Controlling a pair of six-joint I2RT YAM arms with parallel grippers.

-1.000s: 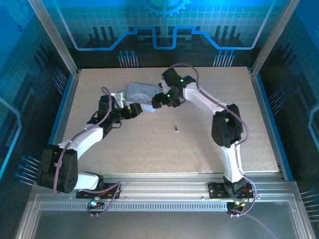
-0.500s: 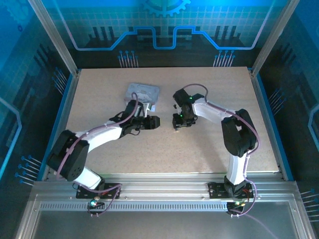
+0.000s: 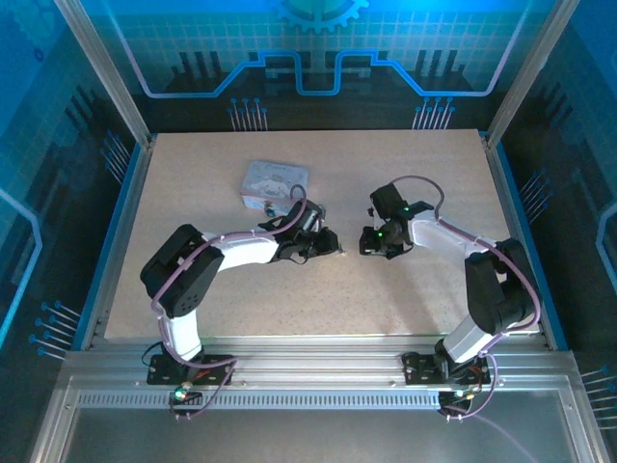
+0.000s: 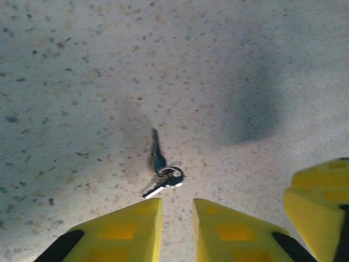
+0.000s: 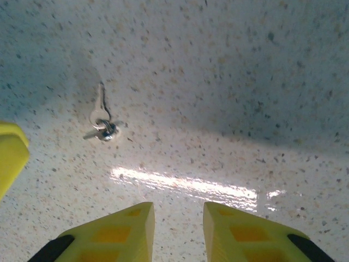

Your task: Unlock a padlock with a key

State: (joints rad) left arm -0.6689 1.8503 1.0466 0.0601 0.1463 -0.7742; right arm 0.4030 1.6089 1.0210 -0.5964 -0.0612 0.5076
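Note:
The key lies flat on the speckled table, a small bunch of thin metal keys on a ring. My left gripper hovers just short of it, its jaws narrowly open with nothing between them. My right gripper faces the key from the other side, farther off, jaws open a little wider and empty. In the top view the left gripper and right gripper flank the key. The padlock is at the front of the tin box, beside the left arm.
A pale grey-lilac tin box sits behind the left arm, toward the back of the table. The right gripper's yellow finger shows at the edge of the left wrist view. The left gripper's yellow finger shows in the right wrist view.
Both arms have left the tin and come down to the table's middle, one on each side of the key. Both sets of jaws have narrowed.

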